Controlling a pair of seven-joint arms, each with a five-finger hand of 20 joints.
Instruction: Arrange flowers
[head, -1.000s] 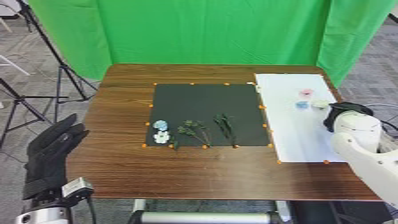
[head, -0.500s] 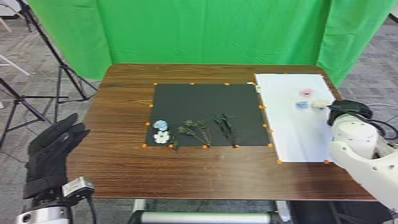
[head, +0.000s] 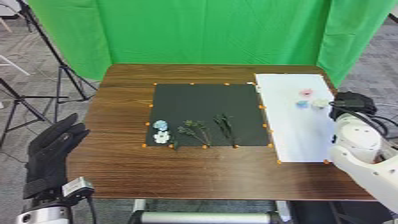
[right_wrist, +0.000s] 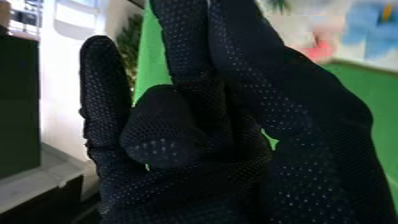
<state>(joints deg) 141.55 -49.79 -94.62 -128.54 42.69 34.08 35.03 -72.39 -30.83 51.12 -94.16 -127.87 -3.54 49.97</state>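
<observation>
On the black sheet (head: 209, 105) lie a blue flower (head: 160, 124), a white flower (head: 162, 137) and leafy green stems (head: 226, 129). The white sheet (head: 298, 135) bears a pink flower (head: 306, 92), a small blue flower (head: 302, 104) and a cream flower (head: 321, 104). My right hand (head: 355, 102) is at that sheet's right edge, just right of the cream flower. In the right wrist view this hand (right_wrist: 302, 110) has curled fingers and holds nothing visible; a blue flower (right_wrist: 369, 30) appears beyond it. My left hand (head: 51, 150) is nearly closed beside the table's left edge.
Orange markers (head: 206, 146) line both sheets on the brown table (head: 204, 175). Behind the table hangs a green curtain (head: 213, 35). Dark stand legs (head: 67, 75) rise from the floor at the left.
My right hand has shifted right and slightly toward the table's far side, drawing away from the cream flower. The left hand and the flowers have not visibly moved.
</observation>
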